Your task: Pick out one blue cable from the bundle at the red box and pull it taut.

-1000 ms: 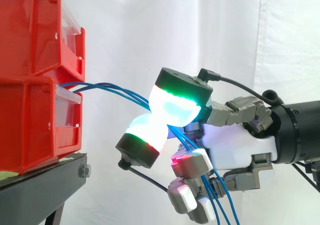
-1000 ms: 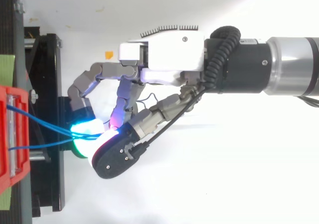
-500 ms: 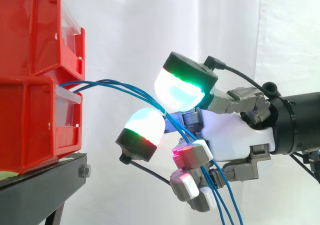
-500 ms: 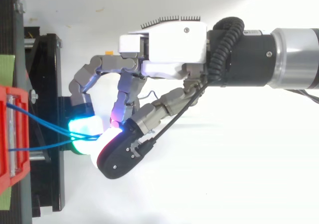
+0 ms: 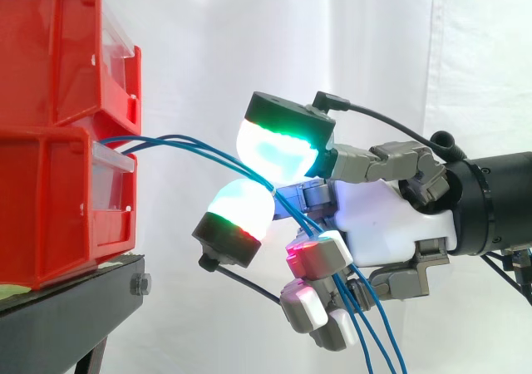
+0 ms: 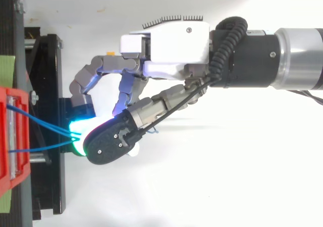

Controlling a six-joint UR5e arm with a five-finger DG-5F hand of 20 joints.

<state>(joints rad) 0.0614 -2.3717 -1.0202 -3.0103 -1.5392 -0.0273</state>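
Observation:
Two red bins are stacked at the left, and a bundle of blue cables [image 5: 183, 145] comes out of the front of the lower bin [image 5: 50, 208]. The cables arch slightly as they run right to my hand [image 5: 391, 224]. There they pass between two glowing fingertips [image 5: 274, 150], one above and one below, which close on them. Behind the pinch the cables drop past the other curled fingers and off the bottom edge. From above, the cables [image 6: 45, 128] converge from the red bin [image 6: 10, 136] under the black-backed fingertip of my hand [image 6: 171, 50].
The bins stand on a black stand [image 5: 66, 316] whose edge lies just below and left of the hand. A white curtain hangs behind. In the top view, the stand's bracket [image 6: 48, 86] sits close to the fingertips.
The two pinching pads parted a little half a second ago. The upper one has since swung left over the lower one, closing on the cables. The palm has barely moved.

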